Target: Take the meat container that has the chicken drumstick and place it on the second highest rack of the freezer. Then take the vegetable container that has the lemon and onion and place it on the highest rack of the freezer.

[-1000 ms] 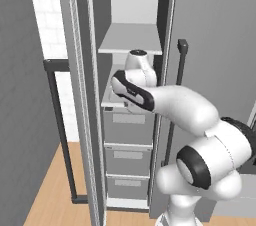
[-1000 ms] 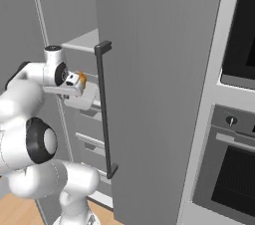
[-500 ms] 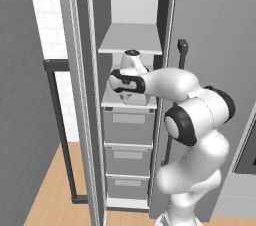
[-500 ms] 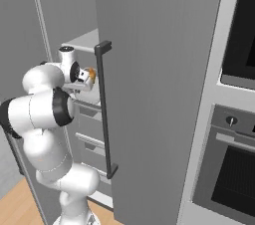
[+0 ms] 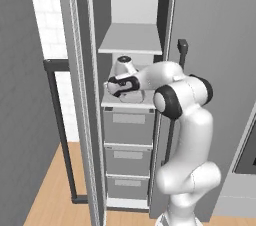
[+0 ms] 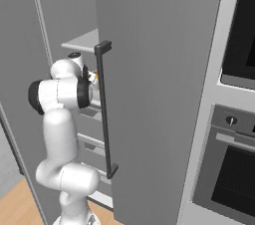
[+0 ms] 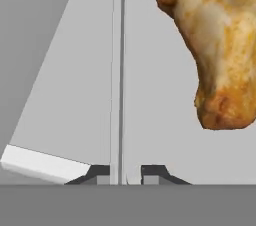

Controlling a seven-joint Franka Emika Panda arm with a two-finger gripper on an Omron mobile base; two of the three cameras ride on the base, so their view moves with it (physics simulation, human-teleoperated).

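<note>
My gripper point(image 5: 116, 89) reaches into the open freezer point(image 5: 129, 120), just above the lower of its two pale shelves point(image 5: 146, 104). It is shut on the thin rim point(image 7: 118, 70) of the meat container point(image 7: 160, 120); the rim runs straight up between my fingertips in the hand view, where the gripper point(image 7: 125, 172) sits at the bottom. The golden-brown chicken drumstick point(image 7: 215, 45) lies in the tray, up and right of the fingers. A sliver of the drumstick point(image 6: 95, 75) shows beside the hand in the right base view. The highest rack point(image 5: 131, 40) is bare above. The vegetable container is out of view.
Grey drawers point(image 5: 128, 126) stack below the shelves. The freezer door with its long dark bar handle point(image 6: 103, 109) stands close on the right of the arm. Black-windowed ovens point(image 6: 234, 169) are further right. A dark frame point(image 5: 56, 120) stands left of the freezer.
The arm has folded in and pushed the hand with the tray deeper into the freezer, over the lower shelf. The grip has stayed shut.
</note>
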